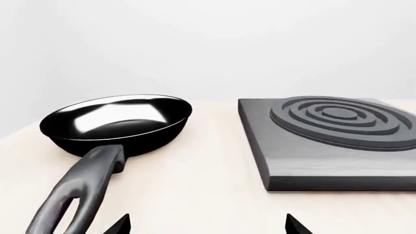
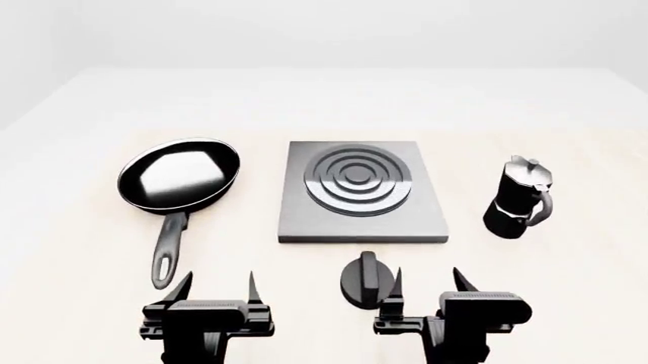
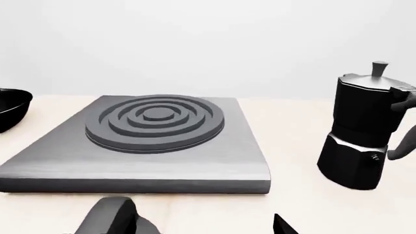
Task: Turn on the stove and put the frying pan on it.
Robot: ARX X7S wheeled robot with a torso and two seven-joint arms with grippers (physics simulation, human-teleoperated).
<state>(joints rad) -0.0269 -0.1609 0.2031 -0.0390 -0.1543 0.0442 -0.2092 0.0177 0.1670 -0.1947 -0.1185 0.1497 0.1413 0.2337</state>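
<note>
The frying pan sits on the table left of the stove, its long dark handle pointing toward me. The stove is a flat grey plate with a ring burner, bare on top. Its round black knob stands apart in front of the plate. My left gripper is open, just right of the handle's end, holding nothing. My right gripper is open with the knob just outside its left finger.
A black moka pot stands upright to the right of the stove. The pale table stretches far beyond the objects.
</note>
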